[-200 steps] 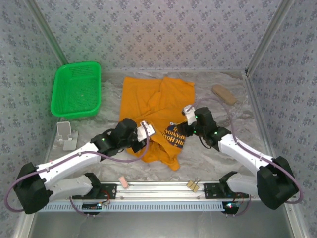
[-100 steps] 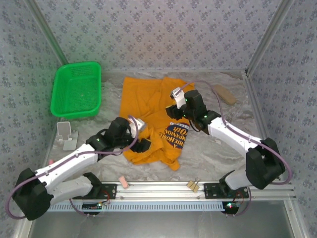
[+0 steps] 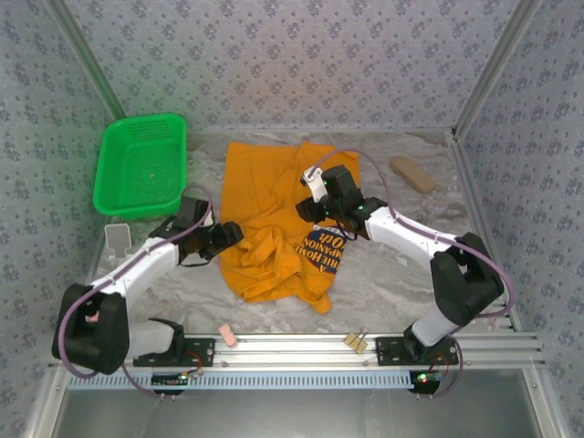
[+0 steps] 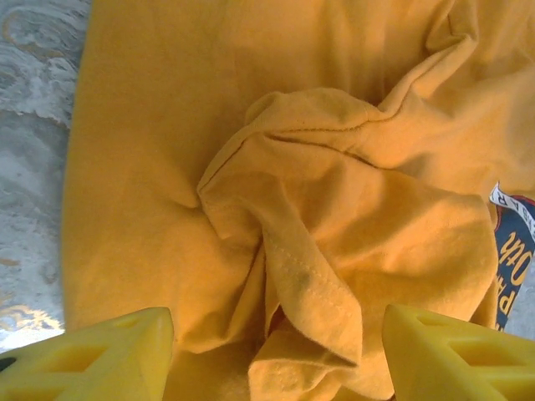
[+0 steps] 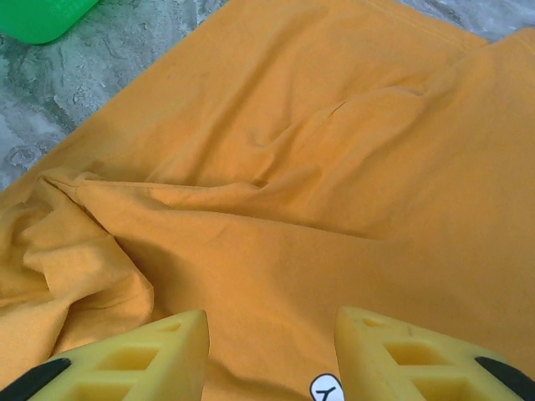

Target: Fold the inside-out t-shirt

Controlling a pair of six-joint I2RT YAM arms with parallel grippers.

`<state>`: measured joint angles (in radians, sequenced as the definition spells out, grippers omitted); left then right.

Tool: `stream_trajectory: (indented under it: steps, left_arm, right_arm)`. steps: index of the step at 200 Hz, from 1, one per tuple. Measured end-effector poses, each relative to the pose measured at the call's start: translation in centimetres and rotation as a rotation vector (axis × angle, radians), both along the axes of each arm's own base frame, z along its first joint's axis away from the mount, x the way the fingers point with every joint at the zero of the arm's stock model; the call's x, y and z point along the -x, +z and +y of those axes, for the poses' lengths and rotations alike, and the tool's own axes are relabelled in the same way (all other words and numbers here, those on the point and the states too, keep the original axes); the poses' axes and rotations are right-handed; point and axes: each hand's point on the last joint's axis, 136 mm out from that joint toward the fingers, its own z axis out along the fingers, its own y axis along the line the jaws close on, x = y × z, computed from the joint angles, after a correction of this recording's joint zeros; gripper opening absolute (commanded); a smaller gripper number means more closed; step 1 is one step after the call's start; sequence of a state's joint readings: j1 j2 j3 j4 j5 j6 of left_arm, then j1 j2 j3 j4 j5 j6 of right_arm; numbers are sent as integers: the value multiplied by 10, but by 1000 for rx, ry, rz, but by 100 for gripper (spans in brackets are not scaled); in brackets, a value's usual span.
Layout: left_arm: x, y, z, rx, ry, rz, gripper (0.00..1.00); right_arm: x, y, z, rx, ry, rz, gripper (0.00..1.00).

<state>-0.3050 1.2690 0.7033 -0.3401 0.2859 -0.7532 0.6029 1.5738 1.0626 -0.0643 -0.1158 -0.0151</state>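
The orange-yellow t-shirt lies crumpled in the middle of the table, with its dark printed graphic showing on a turned-over flap near the front right. My left gripper is at the shirt's left edge. In the left wrist view the left gripper is open, and a bunched hem fold lies between its yellow fingers. My right gripper hangs over the shirt's middle. The right wrist view shows the right gripper open over smooth fabric, with a small white tag beside it.
A green plastic basket stands at the back left. At the back right lies a tan oblong object. A white stand sits left of the left arm. A pink bit and a clip rest by the front rail.
The left gripper has drawn back leftward from the shirt's front middle to its left edge. The right gripper has moved left and farther back, over the shirt's middle.
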Motion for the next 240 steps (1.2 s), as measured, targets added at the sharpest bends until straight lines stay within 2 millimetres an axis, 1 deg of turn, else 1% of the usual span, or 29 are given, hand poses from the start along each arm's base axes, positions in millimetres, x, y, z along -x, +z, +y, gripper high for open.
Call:
stream_trajectory:
  steps: [12,26,45,57,70,89,105,112,126,140,149,158,163,169,174,175,179,182,185,194,203,217,230,240]
  left_arm:
    - [-7,-1,0,0,12,9,54]
    - [-17,-4,-1,5,25,16,47]
    - [-29,-17,-4,9,29,52,38]
    - [-34,-27,-6,15,31,81,23]
    - [-35,-35,-7,21,25,100,0]
    - [-34,-35,-10,22,0,103,0]
    - [-38,-25,-12,18,-27,78,0]
    - [-40,-19,-12,12,-42,60,0]
    - [-40,1,-12,-16,-82,8,0]
    - [-38,24,-17,-46,-134,-55,0]
    - [-35,38,-23,-60,-178,-96,0]
    - [-30,49,-34,-70,-240,-132,0]
    - [-26,53,-42,-73,-279,-149,3]
    - [-22,55,-51,-80,-326,-164,11]
    - [-17,55,-59,-88,-365,-171,25]
    - [-16,55,-61,-89,-378,-172,27]
    - [-11,54,-67,-96,-413,-175,42]
    - [-7,52,-73,-98,-441,-174,49]
    - [-3,51,-78,-101,-468,-173,53]
    - [6,46,-92,-104,-533,-167,59]
    - [17,40,-108,-89,-597,-153,62]
    - [31,34,-122,-64,-667,-132,64]
    - [35,35,-126,-55,-685,-133,66]
    - [33,41,-122,-61,-671,-157,68]
  right_arm:
    - [-1,3,1,-2,0,-4,45]
    - [-3,5,2,-6,1,-9,45]
    - [-2,6,4,-9,7,-8,45]
    - [3,6,10,-10,33,-3,45]
    - [11,5,20,-9,87,-6,45]
    - [29,2,41,6,182,-18,45]
    - [39,-1,56,8,239,-28,45]
    - [40,-3,60,7,249,-30,46]
    - [37,-7,62,4,242,-25,46]
    - [27,-11,62,-4,216,-7,47]
    - [19,-9,65,-18,207,2,47]
    - [11,-5,69,-44,210,6,47]
    - [7,-1,72,-62,215,2,47]
    - [2,2,75,-83,227,2,47]
    - [-1,4,76,-98,236,3,47]
    - [-2,4,76,-100,237,2,47]
    - [-5,5,76,-112,244,7,46]
    - [-8,6,75,-118,246,9,46]
    - [-10,6,74,-123,250,13,46]
    - [-19,7,69,-138,249,21,46]
    - [-29,6,58,-146,235,25,46]
    - [-42,4,39,-147,208,28,46]
    - [-50,3,26,-140,192,22,46]
    - [-51,0,21,-123,196,18,46]
